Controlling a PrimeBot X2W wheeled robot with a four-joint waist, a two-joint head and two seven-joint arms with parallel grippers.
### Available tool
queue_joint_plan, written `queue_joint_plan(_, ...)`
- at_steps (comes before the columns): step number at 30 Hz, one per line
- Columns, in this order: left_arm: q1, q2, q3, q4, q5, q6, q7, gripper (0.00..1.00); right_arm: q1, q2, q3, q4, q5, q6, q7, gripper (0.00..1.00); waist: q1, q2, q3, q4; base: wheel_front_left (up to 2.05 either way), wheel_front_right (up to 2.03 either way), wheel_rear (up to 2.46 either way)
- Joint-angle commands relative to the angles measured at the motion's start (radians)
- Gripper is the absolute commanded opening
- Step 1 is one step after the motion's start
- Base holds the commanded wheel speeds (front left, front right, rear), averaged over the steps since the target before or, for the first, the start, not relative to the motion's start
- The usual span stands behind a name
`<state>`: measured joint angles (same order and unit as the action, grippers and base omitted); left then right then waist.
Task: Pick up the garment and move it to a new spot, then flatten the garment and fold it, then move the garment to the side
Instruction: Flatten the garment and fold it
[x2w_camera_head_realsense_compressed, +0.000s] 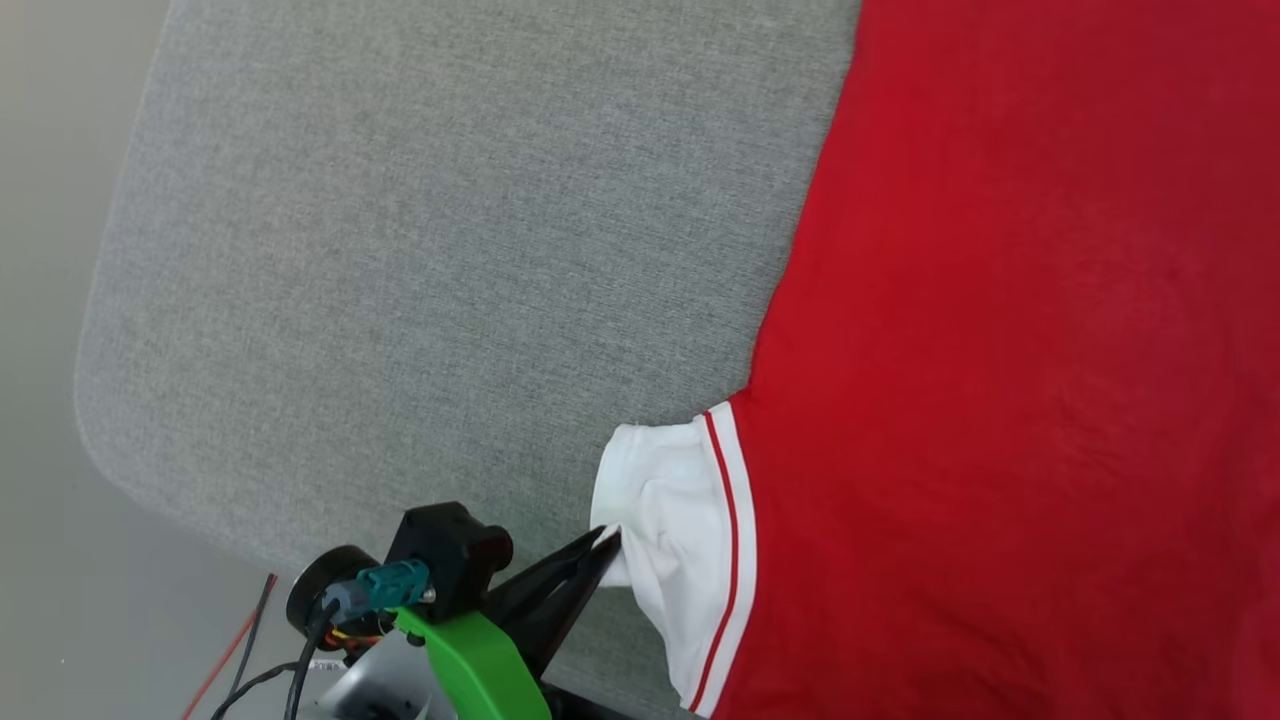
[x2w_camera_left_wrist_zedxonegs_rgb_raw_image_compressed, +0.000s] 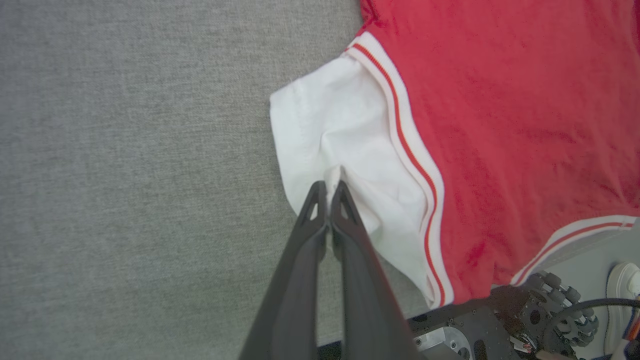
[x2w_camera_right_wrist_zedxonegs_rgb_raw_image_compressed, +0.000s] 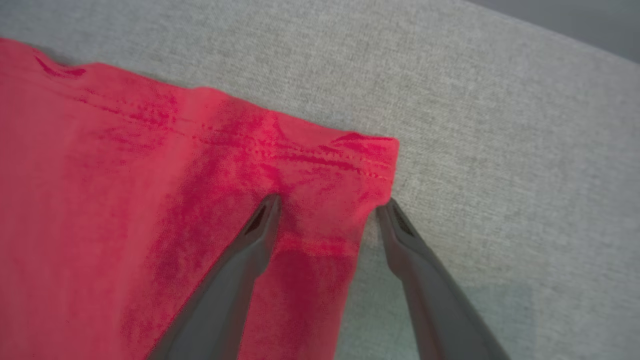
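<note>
Operator: Start at the left. What's there?

Spotter: At the far left of your head view you have pale floor (x2w_camera_head_realsense_compressed: 40, 450), with a red and a black cable (x2w_camera_head_realsense_compressed: 245, 630) lying near the bottom edge. Next comes the grey fabric pad (x2w_camera_head_realsense_compressed: 400, 250) with its rounded corner.

Operator: And my left arm?

Spotter: Your left gripper (x2w_camera_head_realsense_compressed: 610, 538) shows at the bottom of the head view, beyond a green bracket (x2w_camera_head_realsense_compressed: 480, 660). Its jaws are together, clamped on a pinch of the white sleeve (x2w_camera_head_realsense_compressed: 665, 490). From your left wrist camera the cloth puckers right at the two tips, and creases run out from there.

Operator: Where does the garment lie?

Spotter: The garment (x2w_camera_head_realsense_compressed: 1000, 350) is spread on the pad and takes up the right part of your head view, plain red side up. The sleeve sticks out from its left edge onto the grey, joined to the red by white trim (x2w_camera_head_realsense_compressed: 733, 520) with a thin red stripe.

Operator: The right side?

Spotter: Your right gripper (x2w_camera_right_wrist_zedxonegs_rgb_raw_image_compressed: 330, 202) has its jaws wide apart at a corner of the red hem (x2w_camera_right_wrist_zedxonegs_rgb_raw_image_compressed: 325, 150). One finger (x2w_camera_right_wrist_zedxonegs_rgb_raw_image_compressed: 250, 245) is over the red cloth, the other just beside the garment's edge, over the grey pad. The corner lies between them, not gripped. Whether the tips touch the cloth, I can't tell.
</note>
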<state>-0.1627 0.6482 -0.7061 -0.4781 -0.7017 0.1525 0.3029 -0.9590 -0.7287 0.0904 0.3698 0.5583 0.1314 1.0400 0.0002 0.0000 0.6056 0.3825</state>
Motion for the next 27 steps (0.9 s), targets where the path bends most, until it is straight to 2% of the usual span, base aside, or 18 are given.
queue_joint_plan(1, -0.022, -0.012, 0.001, 0.003, 0.006, -0.009, -0.012, 0.00, -0.002, 0.003, 0.022, 0.018, -0.002, -0.001, 0.010, 1.00, -0.0002, 0.0000, 0.022, 0.023, 0.00, 0.00, 0.00)
queue_joint_plan(5, -0.033, -0.017, 0.012, 0.007, 0.010, -0.010, -0.030, 0.00, 0.026, -0.004, 0.066, 0.027, 0.008, -0.001, 0.026, 1.00, -0.0002, 0.0000, 0.021, 0.027, 0.00, 0.00, 0.00)
queue_joint_plan(6, -0.035, -0.017, 0.013, 0.008, 0.009, -0.011, -0.032, 0.00, 0.032, -0.003, 0.069, 0.032, 0.014, -0.001, 0.031, 0.95, -0.0002, 0.0000, 0.021, 0.028, 0.00, 0.00, 0.00)
queue_joint_plan(7, -0.036, -0.016, 0.014, 0.009, 0.008, -0.011, -0.033, 0.00, 0.038, -0.005, 0.073, 0.034, 0.017, -0.001, 0.038, 0.31, -0.0002, 0.0000, 0.020, 0.029, 0.00, 0.00, 0.00)
queue_joint_plan(8, -0.037, -0.016, 0.014, 0.010, 0.008, -0.012, -0.033, 0.00, 0.047, -0.010, 0.080, 0.036, 0.020, -0.001, 0.048, 0.00, -0.0002, 0.0000, 0.018, 0.029, 0.00, 0.00, 0.00)
queue_joint_plan(17, -0.037, -0.016, 0.015, 0.023, 0.003, -0.013, -0.039, 0.00, 0.084, -0.036, 0.092, 0.038, 0.025, -0.001, 0.028, 0.00, -0.0002, 0.0000, -0.014, 0.027, 0.00, 0.00, 0.00)
queue_joint_plan(27, -0.039, -0.002, 0.015, 0.039, 0.014, -0.001, -0.028, 0.00, 0.217, -0.028, 0.103, 0.090, 0.050, -0.001, -0.060, 0.00, -0.0002, 0.0000, -0.163, -0.035, 0.00, 0.00, 0.00)
